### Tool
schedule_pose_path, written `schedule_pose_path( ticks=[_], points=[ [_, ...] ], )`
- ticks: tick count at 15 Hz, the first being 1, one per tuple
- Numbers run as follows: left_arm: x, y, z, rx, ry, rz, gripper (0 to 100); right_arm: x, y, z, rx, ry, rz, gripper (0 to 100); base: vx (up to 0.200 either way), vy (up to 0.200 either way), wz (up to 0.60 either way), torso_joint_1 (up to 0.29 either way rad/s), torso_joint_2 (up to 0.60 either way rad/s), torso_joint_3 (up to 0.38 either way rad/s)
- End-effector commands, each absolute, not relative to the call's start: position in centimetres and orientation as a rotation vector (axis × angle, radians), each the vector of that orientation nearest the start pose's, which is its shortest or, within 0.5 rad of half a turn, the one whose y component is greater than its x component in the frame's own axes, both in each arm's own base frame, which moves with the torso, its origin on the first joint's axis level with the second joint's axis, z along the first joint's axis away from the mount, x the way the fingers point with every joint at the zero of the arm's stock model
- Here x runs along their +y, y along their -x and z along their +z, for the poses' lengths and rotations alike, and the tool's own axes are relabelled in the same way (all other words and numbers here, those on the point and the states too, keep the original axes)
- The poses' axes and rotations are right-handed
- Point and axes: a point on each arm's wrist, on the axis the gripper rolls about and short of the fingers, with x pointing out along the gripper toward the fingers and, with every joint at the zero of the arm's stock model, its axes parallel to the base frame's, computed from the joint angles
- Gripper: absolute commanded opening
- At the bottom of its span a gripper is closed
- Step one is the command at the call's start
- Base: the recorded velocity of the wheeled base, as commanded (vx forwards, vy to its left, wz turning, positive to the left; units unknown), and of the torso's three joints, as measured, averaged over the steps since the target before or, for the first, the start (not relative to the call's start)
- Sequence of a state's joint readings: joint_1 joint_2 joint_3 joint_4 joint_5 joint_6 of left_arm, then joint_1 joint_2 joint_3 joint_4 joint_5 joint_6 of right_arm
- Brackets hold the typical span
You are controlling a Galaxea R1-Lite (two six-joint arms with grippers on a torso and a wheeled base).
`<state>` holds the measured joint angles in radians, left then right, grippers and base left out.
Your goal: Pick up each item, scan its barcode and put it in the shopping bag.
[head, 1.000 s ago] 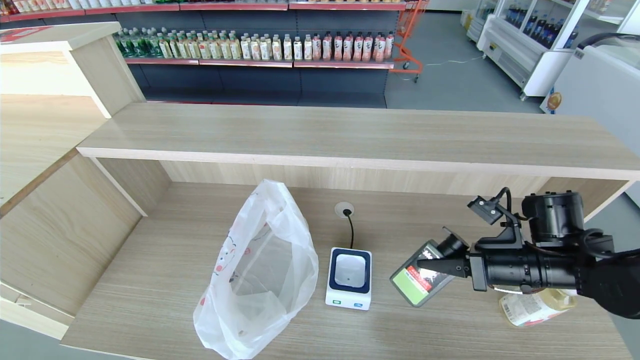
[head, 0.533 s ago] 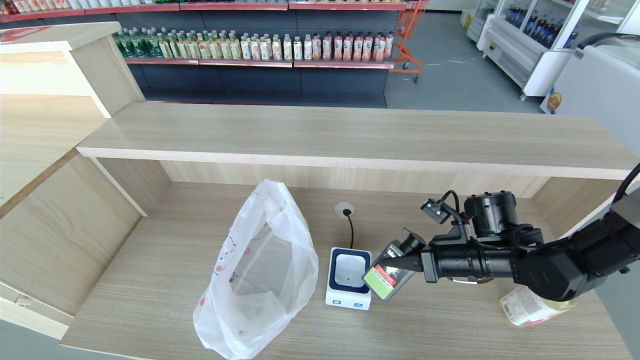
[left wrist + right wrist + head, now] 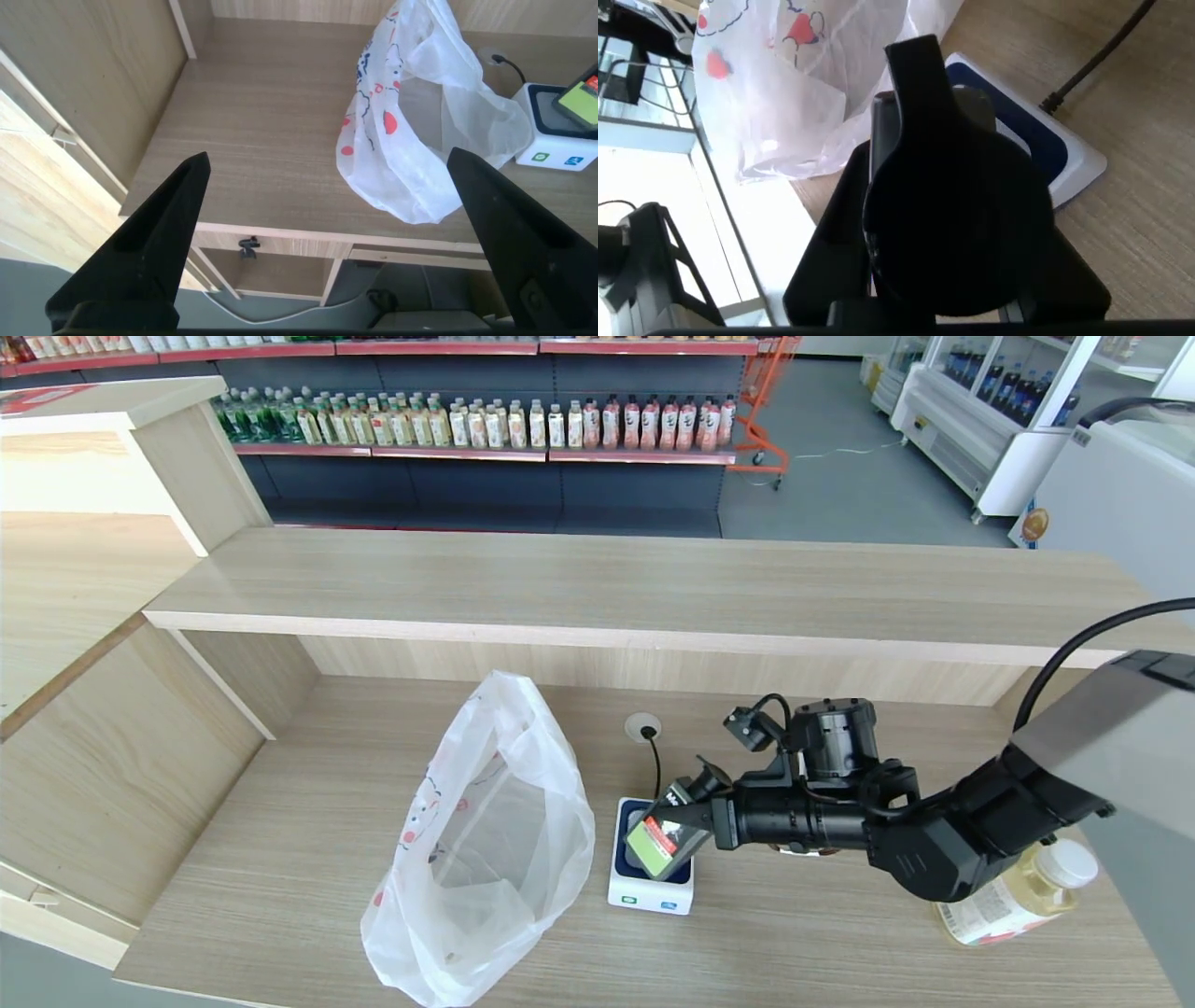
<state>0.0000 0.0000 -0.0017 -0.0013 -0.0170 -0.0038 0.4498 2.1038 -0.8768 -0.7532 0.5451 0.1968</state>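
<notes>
Right gripper [image 3: 674, 814] has its jaws clamped on a small green and red pack [image 3: 656, 843], tilted and held right over the scanner [image 3: 650, 897] window; can't tell if they touch. Left gripper [image 3: 329, 163] has its jaws wide apart with nothing in them, out past the bag from the scanner. The white shopping bag [image 3: 485, 840] stands open just left of the scanner. A bottle [image 3: 1013, 901] stands on the counter [image 3: 280, 859] well to the scanner's right.
</notes>
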Motion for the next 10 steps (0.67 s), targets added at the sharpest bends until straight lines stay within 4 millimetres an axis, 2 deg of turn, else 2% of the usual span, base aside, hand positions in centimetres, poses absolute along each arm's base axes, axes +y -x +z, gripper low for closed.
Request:
schedule_pose_path(
  ticks=[1, 5, 7, 10],
  points=[
    [0.0, 2.3, 7.6, -0.003, 0.005, -0.017, 100, 17.9, -33.0, 6.0, 0.61, -0.175, 0.926, 0, 0.0, 0.0, 0.0, 0.0, 0.0, 0.0],
    [0.0, 2.3, 7.6, -0.003, 0.005, -0.017, 100, 18.0, -33.3, 5.8, 0.593, -0.148, 0.932, 0, 0.0, 0.0, 0.0, 0.0, 0.0, 0.0],
    [0.0, 2.3, 7.6, -0.003, 0.005, -0.017, 100, 17.8, -33.0, 7.7, 0.559, -0.174, 0.93, 0, 0.0, 0.0, 0.0, 0.0, 0.0, 0.0],
    [0.0, 2.3, 7.6, -0.003, 0.005, -0.018, 100, 15.9, -31.4, 11.9, 0.524, -0.309, 0.885, 0, 0.0, 0.0, 0.0, 0.0, 0.0, 0.0]
  ],
)
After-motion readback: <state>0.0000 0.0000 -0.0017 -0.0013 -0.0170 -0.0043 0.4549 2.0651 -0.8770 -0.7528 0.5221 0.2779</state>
